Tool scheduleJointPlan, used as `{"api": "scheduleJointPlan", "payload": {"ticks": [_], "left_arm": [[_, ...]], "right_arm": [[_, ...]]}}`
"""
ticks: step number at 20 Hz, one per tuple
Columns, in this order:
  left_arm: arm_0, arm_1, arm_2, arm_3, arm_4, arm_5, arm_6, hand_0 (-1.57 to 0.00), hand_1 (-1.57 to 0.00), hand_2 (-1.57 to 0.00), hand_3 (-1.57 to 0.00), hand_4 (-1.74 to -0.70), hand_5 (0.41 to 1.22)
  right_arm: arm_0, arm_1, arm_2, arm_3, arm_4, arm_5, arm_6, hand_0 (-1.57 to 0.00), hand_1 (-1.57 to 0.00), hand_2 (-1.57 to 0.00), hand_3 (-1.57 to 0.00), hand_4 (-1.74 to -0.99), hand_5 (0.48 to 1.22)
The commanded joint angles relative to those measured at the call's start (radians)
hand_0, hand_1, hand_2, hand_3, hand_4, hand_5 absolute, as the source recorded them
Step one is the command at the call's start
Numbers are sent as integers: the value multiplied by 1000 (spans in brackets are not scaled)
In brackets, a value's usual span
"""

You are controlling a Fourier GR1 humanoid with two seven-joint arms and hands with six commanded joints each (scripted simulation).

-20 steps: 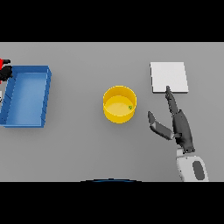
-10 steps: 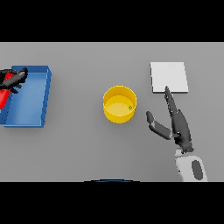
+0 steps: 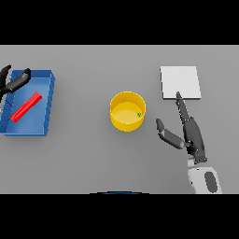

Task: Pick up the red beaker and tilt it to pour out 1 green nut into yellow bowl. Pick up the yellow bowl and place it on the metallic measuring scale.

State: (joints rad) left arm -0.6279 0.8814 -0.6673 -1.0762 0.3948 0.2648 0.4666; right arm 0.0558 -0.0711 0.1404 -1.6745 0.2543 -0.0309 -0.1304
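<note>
At the far left of the frame we see a blue tray point(image 3: 46, 100) lying on the grey desk point(image 3: 88, 158), its long side running up and down the picture. Inside it the red beaker point(image 3: 26, 107) lies on its side, slanting from lower left to upper right across the tray floor. Our left hand point(image 3: 14, 83) shows at the tray's upper left corner, partly cut by the frame's left edge; its fingers reach out straight over the tray's upper rim and grasp nothing, clear of the beaker. The tray's left wall sits against the frame edge, so there is little room on that side.

Between the tray and the middle of the frame the desk is bare grey surface. Near the centre stands the yellow bowl point(image 3: 116, 122), upright, with one green nut point(image 3: 139, 114) resting inside against its right wall.

Right of the bowl, our right hand point(image 3: 191, 133) rests low over the desk, released, holding nothing: the fingers stretch straight toward the upper part of the frame and the thumb sticks out to the left, near the bowl but apart from it. The longest fingertip reaches the lower edge of the metallic measuring scale point(image 3: 181, 79), a pale square plate in the upper right. The scale's top carries nothing, and open desk lies between it and the bowl.
</note>
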Motion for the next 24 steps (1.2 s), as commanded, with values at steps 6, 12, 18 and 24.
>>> {"api": "scheduleJointPlan", "payload": {"ticks": [6,12,18,24], "left_arm": [[13,4,25,-18,4,45,-68,-22,-19,-18,-15,-710,689],[21,-13,37,-17,27,40,-96,-5,-4,-4,-3,-719,665],[40,-6,37,-35,34,38,-116,-1,0,0,0,-714,682],[46,9,46,-51,51,31,-103,1,1,1,1,-722,688]], "right_arm": [[-61,-97,70,3,103,85,4,1,1,1,1,-1153,728],[-287,-283,246,65,378,231,32,1,1,1,1,-1222,701],[-499,-357,392,192,535,347,-50,1,1,1,1,-1213,705],[-621,-343,501,324,615,432,-81,1,1,1,1,-1223,704]]}}
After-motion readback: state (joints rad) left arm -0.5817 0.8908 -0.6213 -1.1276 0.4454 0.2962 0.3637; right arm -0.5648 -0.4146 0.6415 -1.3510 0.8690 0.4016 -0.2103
